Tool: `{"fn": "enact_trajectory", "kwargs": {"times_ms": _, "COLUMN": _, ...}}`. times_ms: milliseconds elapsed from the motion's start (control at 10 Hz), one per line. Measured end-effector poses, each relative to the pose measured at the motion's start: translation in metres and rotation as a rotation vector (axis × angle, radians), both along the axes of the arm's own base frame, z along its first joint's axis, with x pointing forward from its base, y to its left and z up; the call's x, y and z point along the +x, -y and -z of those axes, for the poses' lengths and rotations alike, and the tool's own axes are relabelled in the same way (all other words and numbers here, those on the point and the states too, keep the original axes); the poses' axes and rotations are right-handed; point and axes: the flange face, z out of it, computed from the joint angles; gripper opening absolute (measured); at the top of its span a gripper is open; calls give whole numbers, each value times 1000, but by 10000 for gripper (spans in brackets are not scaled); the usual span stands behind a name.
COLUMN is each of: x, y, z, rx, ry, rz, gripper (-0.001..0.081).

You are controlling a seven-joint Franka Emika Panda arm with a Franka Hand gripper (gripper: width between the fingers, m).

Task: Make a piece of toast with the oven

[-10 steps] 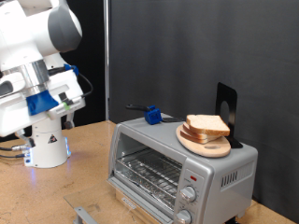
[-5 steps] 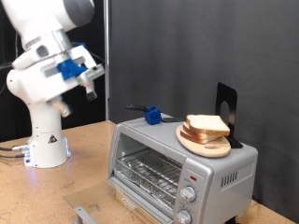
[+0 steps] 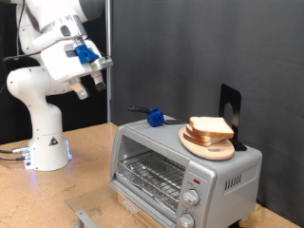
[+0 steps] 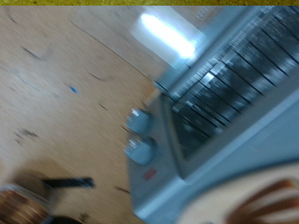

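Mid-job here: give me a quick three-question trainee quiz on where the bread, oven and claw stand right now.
1. True or false: the claw holds a slice of bread.
2. Where is the piece of toast? A) inside the oven B) on the round wooden plate on top of the oven C) on the table
3. Fill in: in the exterior view the claw is raised toward the oven's upper ____.

Key: 1 false, nothing shows between its fingers; 2 B; 3 left.
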Motion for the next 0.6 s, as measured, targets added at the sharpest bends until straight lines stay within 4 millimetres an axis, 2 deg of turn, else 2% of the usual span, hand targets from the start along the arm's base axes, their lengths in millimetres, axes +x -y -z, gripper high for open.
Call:
{"fn": "enact_trajectory", "kwargs": {"times_ms": 300, "x": -10, "y": -42, "z": -30, "rx": 49, "ry": 67, "rz": -202, "gripper": 808}}
{"fn": "enact_trajectory", "kwargs": {"times_ms": 600, "x": -34, "y": -73, "z": -61, "rx": 22, "ry": 153, "rz": -298, "gripper": 808}}
